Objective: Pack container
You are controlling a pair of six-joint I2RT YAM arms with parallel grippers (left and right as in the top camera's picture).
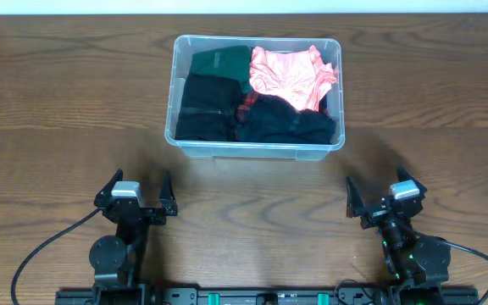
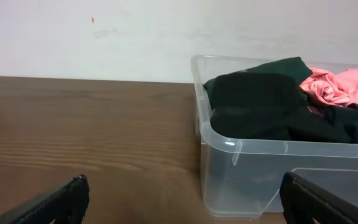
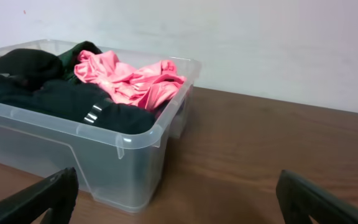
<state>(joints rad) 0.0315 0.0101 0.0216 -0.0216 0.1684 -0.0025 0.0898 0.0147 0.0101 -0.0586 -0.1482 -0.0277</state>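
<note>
The left gripper (image 1: 138, 195) and the right gripper (image 1: 381, 195) sit near the front edge of the wooden table (image 1: 58, 127), each with its jaws spread wide and holding nothing. Beyond and between them, apart from both, stands the clear container (image 1: 257, 151). It is filled with black clothes (image 1: 206, 106), a dark green garment (image 1: 219, 61) and a pink garment (image 1: 291, 76).

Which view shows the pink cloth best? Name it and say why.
Overhead: the pink cloth lies whole, uncovered, in the far right corner of the container. Right wrist sees it side-on, over the rim. Left wrist catches only a part at the frame's edge, behind dark clothes.
</note>
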